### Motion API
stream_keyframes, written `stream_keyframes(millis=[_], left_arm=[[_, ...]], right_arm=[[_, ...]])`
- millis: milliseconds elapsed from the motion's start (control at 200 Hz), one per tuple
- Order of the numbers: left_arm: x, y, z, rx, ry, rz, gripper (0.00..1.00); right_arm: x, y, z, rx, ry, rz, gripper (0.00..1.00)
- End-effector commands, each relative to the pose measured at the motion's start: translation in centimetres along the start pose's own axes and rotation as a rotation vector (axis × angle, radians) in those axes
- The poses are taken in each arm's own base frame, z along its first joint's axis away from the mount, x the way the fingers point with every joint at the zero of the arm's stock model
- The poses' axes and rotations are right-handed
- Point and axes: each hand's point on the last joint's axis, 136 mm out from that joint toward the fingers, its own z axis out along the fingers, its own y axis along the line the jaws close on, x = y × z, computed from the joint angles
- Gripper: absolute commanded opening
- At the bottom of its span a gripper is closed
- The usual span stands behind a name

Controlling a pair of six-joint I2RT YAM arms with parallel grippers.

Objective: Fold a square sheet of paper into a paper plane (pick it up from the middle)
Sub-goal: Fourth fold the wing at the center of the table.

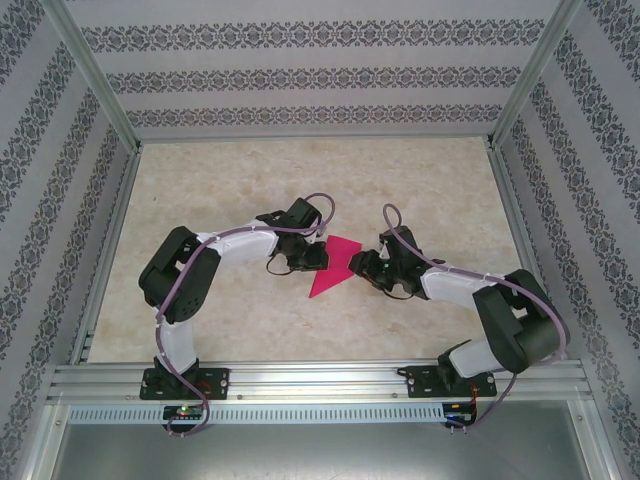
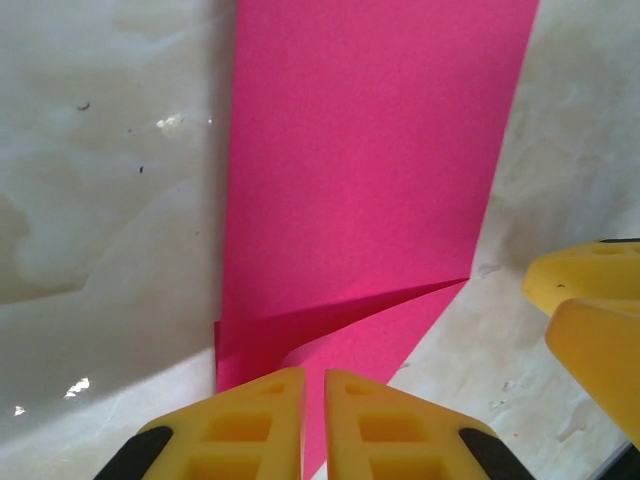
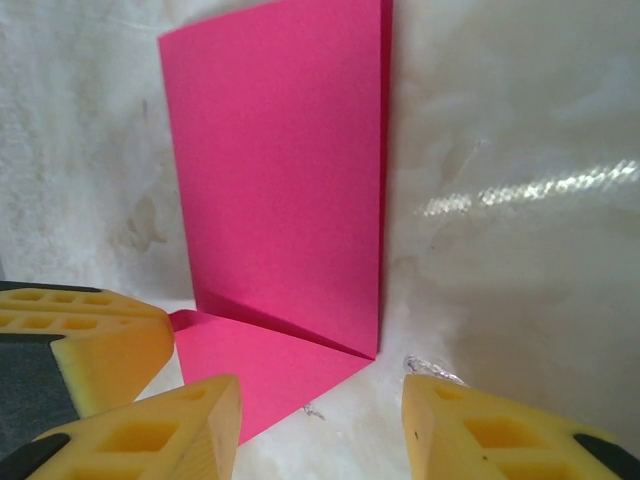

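Observation:
The square sheet of paper (image 1: 335, 268) is bright magenta and lies folded on the table between my two grippers. In the left wrist view, a large upper layer of the paper (image 2: 370, 180) lifts slightly over a triangular lower flap. My left gripper (image 1: 318, 256) sits at the sheet's left edge. Its jaws (image 2: 313, 375) are closed to a narrow slit, with a curled-up bit of the paper running into it. My right gripper (image 1: 368, 268) is at the sheet's right side, open (image 3: 318, 385). Its yellow fingers (image 3: 470, 425) straddle the flap's corner without touching the paper (image 3: 280, 180).
The beige marbled table (image 1: 220, 200) has patterned walls on three sides and an aluminium rail (image 1: 320, 380) along the near edge. Each wrist view catches the other gripper's yellow fingers (image 2: 590, 310) (image 3: 90, 340) close by, so the two grippers nearly touch.

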Motion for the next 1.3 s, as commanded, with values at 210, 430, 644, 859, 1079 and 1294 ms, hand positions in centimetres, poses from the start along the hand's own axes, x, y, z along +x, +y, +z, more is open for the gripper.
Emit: stream_keyframes(millis=[210,430,644,859,1079,1294], left_arm=[[-0.9,1.9,1.1,-0.046,-0.011,-0.025,0.15],[-0.6,2.6,1.6,-0.065,0.002,-0.025,0.14],[-0.1,3.1,2.1,-0.066,0.020,-0.033,0.14],[0.1,3.5,2.3,-0.080,0.024,-0.035,0.14],[0.2,3.8,2.3,-0.097,0.023,-0.039,0.14],[0.3,3.6,2.5,-0.079,0.032,-0.066,0.10]], right_arm=[[-0.7,2.0,1.2,-0.061,-0.003,-0.002,0.47],[-0.9,2.4,1.5,-0.072,-0.005,0.004,0.47],[-1.1,3.6,1.9,-0.118,0.003,0.002,0.45],[-1.1,3.8,2.0,-0.116,0.013,-0.014,0.45],[-1.2,2.1,0.5,-0.044,-0.054,-0.015,0.46],[-1.5,0.6,0.5,0.037,-0.056,0.026,0.47]])
